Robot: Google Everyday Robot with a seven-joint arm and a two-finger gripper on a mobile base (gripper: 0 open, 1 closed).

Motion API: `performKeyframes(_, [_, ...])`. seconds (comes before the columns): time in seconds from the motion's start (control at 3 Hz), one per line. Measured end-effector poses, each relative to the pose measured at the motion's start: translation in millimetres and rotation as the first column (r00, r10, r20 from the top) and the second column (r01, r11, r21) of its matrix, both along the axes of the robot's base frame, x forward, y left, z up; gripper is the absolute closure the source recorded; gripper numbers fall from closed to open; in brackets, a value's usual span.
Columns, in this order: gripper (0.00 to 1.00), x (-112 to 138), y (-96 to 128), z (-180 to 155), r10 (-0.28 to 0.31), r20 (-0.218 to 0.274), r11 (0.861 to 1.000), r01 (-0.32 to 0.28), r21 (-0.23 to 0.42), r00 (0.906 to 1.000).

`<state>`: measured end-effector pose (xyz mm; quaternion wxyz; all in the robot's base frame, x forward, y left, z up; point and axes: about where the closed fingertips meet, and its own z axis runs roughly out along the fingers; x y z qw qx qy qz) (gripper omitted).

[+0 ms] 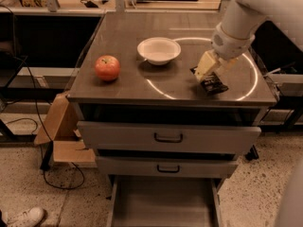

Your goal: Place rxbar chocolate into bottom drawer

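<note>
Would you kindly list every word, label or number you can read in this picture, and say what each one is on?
Nothing is readable.
Snack bar wrapper, at the gripper on the right of the cabinet top: any print is too blurred to read.
Apple, bowl, drawers: no text visible.
</note>
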<state>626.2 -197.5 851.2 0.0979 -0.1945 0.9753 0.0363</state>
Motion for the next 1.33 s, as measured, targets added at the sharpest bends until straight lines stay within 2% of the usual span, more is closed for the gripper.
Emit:
performKeyframes(0.33, [1.0, -29.5, -23.9, 18.5, -0.031, 0.054, 0.999, 0.029, 0.041, 0.998])
performKeyframes(0.67, [1.0, -59.2, -42.8, 9.1, -0.087, 0.038, 0.994, 0.084, 0.071, 0.9955])
performKeyframes(1.33, [1.0, -63.0, -47.5, 5.1, -0.114, 0.039, 0.99, 0.11, 0.086, 0.9927])
